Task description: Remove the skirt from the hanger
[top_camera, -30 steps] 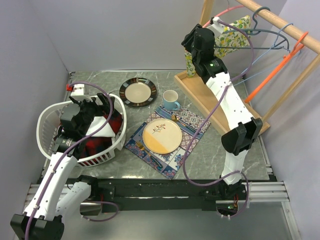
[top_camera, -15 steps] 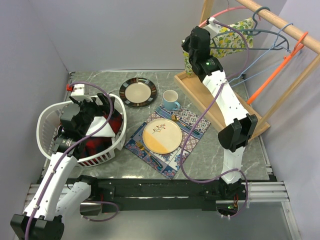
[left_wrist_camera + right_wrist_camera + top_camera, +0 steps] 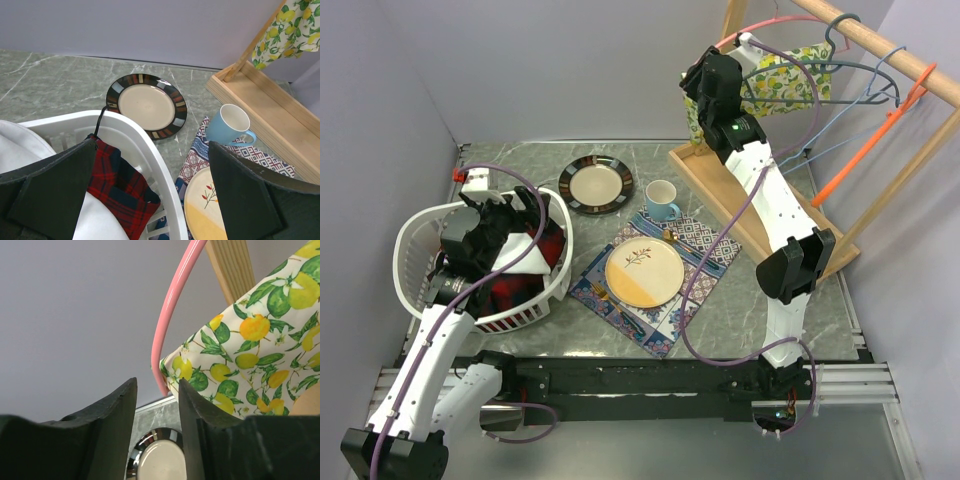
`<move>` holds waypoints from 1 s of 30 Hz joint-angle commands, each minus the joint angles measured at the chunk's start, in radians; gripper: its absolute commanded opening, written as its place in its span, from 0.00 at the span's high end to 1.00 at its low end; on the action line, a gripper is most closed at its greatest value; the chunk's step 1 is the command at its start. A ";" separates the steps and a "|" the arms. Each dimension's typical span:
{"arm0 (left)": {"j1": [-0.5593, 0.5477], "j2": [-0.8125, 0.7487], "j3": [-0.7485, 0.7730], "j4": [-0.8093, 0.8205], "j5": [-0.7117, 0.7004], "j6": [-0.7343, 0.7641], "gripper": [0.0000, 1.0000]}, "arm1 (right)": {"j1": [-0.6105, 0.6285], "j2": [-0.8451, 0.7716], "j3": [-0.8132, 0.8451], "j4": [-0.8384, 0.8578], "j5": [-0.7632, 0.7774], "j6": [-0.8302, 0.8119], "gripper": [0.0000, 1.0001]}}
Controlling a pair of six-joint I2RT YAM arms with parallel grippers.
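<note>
The skirt, white with a lemon print, hangs on a pink hanger from the wooden rail at the back right. My right gripper is raised at the skirt's left edge. In the right wrist view the gripper is open by a narrow gap. The pink hanger's curved end and the skirt's corner lie between the fingertips. My left gripper is open and empty over the laundry basket, and the wrist view shows it too.
The rail also carries a grey hanger, a blue one and an orange one, above a wooden base tray. On the table are a dark-rimmed plate, a blue cup and a yellow plate on placemats. The basket holds plaid and white cloth.
My right gripper has moved slightly left, along the skirt's left edge toward the pink hanger's end. The left arm has not moved.
</note>
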 commanded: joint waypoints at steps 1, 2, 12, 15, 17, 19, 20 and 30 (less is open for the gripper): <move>-0.003 -0.014 -0.005 0.039 0.022 -0.004 0.01 | 0.003 -0.058 0.026 0.012 -0.016 0.060 0.49; -0.005 -0.013 -0.005 0.039 0.022 -0.004 0.01 | 0.003 -0.062 0.032 -0.003 -0.024 0.080 0.48; -0.003 0.015 0.006 0.029 0.008 0.000 0.01 | -0.032 -0.048 0.141 -0.129 -0.084 0.186 0.44; -0.003 0.015 0.021 0.004 0.021 -0.010 0.01 | -0.050 -0.030 0.168 -0.123 -0.122 0.172 0.44; -0.002 0.003 0.008 0.027 0.019 -0.009 0.01 | -0.064 -0.030 0.164 -0.111 -0.145 0.181 0.44; -0.002 -0.008 0.001 0.032 0.025 -0.010 0.01 | -0.069 -0.027 0.158 -0.102 -0.150 0.192 0.44; -0.003 -0.011 0.003 0.030 0.031 -0.012 0.01 | -0.069 -0.021 0.159 -0.094 -0.145 0.192 0.44; -0.002 -0.010 0.005 0.032 0.064 -0.029 0.01 | -0.070 0.031 0.148 0.053 -0.099 0.173 0.44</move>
